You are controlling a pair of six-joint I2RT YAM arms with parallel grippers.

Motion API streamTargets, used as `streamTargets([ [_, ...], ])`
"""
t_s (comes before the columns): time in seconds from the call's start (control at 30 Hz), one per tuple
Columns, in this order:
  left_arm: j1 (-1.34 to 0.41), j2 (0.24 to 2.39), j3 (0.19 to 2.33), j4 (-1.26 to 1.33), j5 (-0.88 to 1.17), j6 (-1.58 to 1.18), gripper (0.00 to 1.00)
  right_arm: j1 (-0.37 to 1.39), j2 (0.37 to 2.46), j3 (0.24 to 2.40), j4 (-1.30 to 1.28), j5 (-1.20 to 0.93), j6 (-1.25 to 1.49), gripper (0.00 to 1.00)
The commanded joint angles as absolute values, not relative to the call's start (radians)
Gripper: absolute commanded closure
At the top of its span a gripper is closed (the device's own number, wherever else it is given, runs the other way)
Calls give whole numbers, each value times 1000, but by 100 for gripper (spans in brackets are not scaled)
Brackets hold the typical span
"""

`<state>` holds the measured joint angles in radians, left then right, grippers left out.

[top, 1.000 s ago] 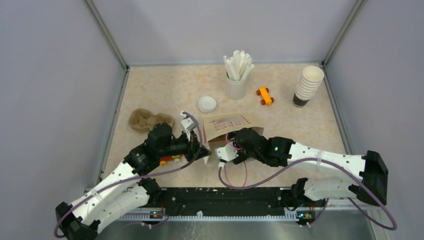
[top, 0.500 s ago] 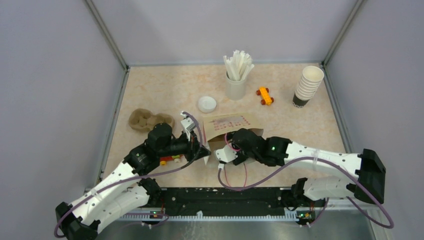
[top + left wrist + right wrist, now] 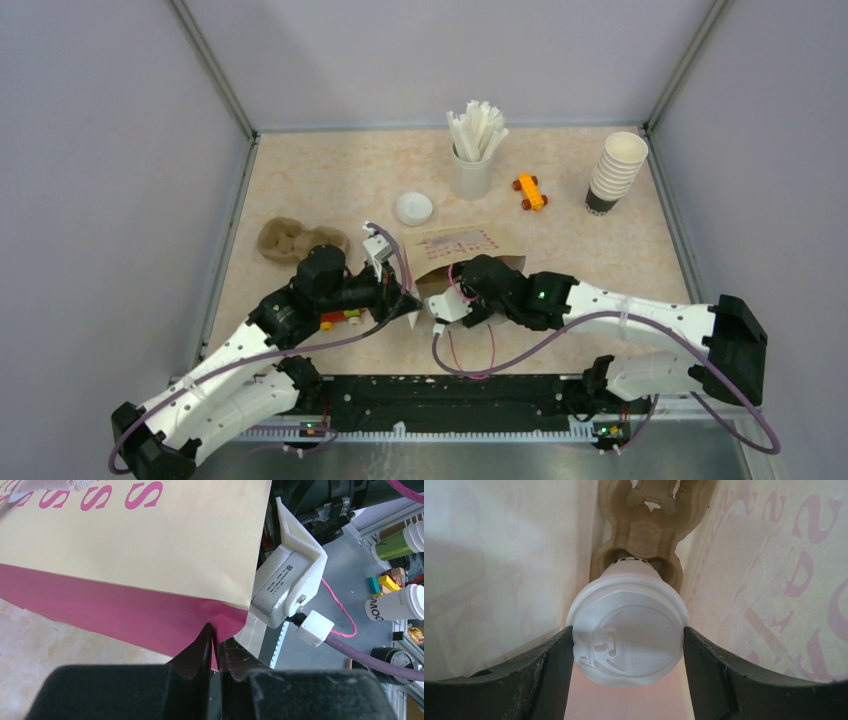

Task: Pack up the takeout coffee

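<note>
Through the R wrist cam I see the takeout coffee [image 3: 629,620] inside the paper bag [image 3: 774,580], w/ its white lid [image 3: 639,640] facing straight to the camera. So the long axis of the cup runs away from the wrist, deeper into the bag, on the same line as the approach of the right gripper [image 3: 627,640]. The two black fingers [image 3: 549,675] stand left and right of the lid, each one touching its rim. I read this as clamped on the cup, the jaws wide because the cup is wide.

Beyond the lid the cup body goes toward the near pocket of the brown tray [image 3: 644,530], which lies further in the bag. The cup bottom is hidden, so I cannot tell if it sits fully in the pocket.

The left gripper [image 3: 213,636] has its fingers together on the pink edge of the bag mouth, a thin pinch that holds the mouth up for the R arm. In the top view both wrists meet at the bag mouth, toward the front of the table [image 3: 330,170].

My judgement: only the R arm is on the cup; the L one is beside, outside the bag. The next move prob. turns on that axis. I would press or let go along it, then pull back on the same line, not sideways, because the bag walls are close on both sides of the fingers.
</note>
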<state>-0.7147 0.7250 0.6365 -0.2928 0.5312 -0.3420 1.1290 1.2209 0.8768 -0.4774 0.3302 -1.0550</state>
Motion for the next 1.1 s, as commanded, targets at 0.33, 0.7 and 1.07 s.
streamTargets([
  [0.33, -716, 737, 680, -238, 555, -345, 88, 1108, 1236, 864, -411, 319, -1037, 49],
  [0.7, -715, 765, 705, -248, 556, -328, 88, 1061, 1243, 844, -371, 273, -1026, 50],
  [1.07, -715, 775, 704, -233, 537, -341, 87, 1038, 1227, 784, -329, 234, -1034, 50],
])
